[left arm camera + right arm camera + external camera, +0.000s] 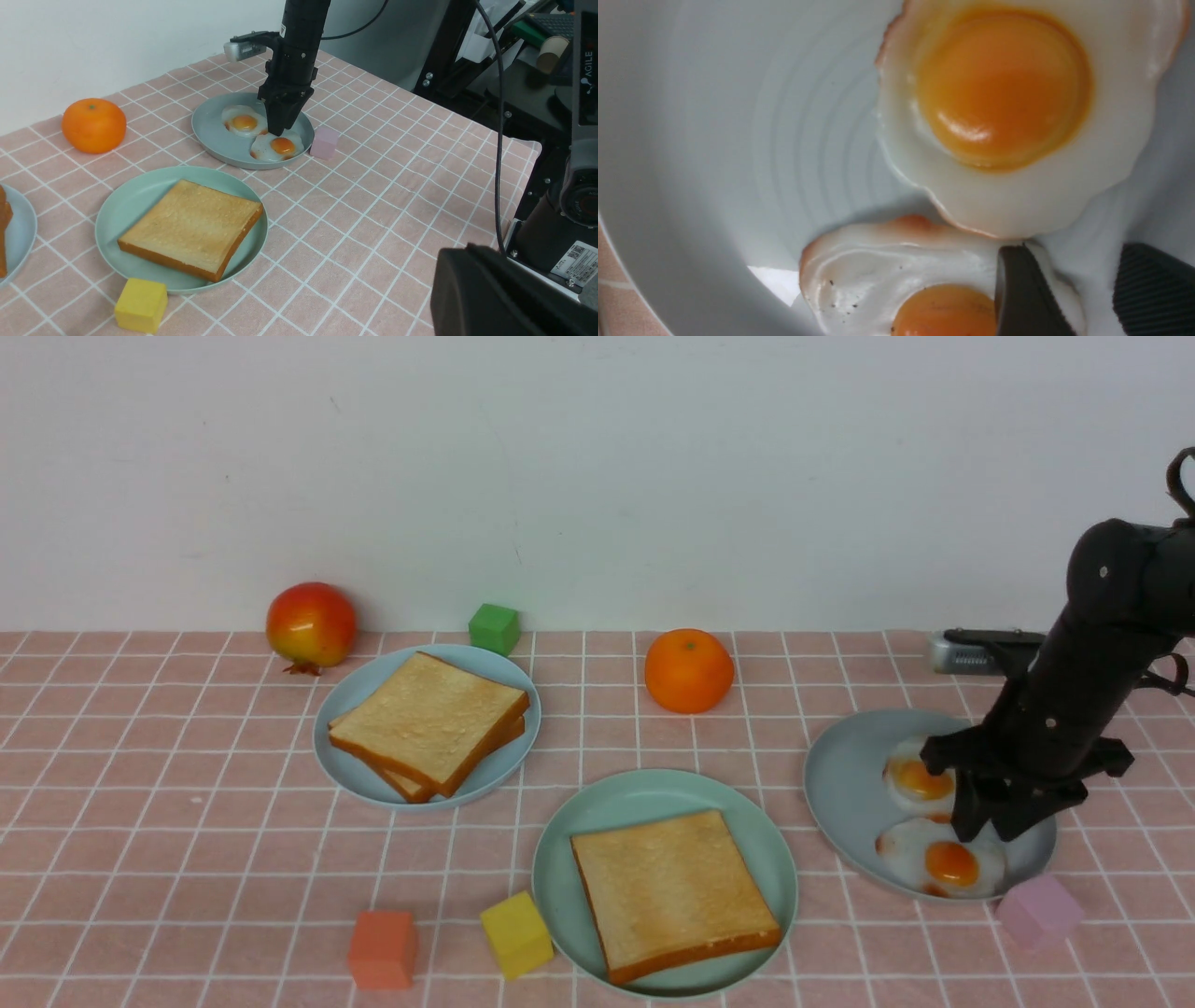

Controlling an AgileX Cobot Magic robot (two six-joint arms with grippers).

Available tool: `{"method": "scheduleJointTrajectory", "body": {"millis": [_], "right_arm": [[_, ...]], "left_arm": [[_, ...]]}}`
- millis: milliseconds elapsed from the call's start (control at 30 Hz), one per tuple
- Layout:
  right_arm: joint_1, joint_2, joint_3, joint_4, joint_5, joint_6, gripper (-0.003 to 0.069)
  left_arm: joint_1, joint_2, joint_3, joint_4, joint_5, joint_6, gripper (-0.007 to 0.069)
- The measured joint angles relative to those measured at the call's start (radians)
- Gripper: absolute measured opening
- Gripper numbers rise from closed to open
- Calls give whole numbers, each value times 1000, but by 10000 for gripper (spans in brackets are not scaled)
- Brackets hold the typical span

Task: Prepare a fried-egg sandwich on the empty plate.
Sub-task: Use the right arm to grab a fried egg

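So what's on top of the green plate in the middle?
One square slice of golden toast lies flat on the mint-green plate. No egg is on it yet. Whatever is under the toast is covered, so that cannot be seen.

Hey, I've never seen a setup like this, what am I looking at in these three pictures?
It's a robot with two arms; each ends in a claw. One picture looks forward from between the arms; the others come from cameras on each wrist. On the checked cloth sit a green plate with one toast, a plate of stacked toast, a plate with two fried eggs, fruit and blocks. The right claw is low over the eggs, fingers apart around one egg's white, nothing lifted. The left claw is visible only in its own wrist picture.
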Motion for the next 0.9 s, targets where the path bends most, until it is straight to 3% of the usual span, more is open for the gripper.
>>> {"method": "scheduleJointTrajectory", "body": {"millis": [100,267,567,900], "right_arm": [[0,0,0,0,0,0,309],[8,0,0,4,2,0,224],[19,0,-3,-4,6,-1,1],[19,-74,-1,2,65,-1,-6]], "left_arm": [[0,0,0,0,0,0,23],[0,0,0,1,0,0,23],[0,0,0,1,0,0,23],[0,0,0,1,0,1,29]]}}
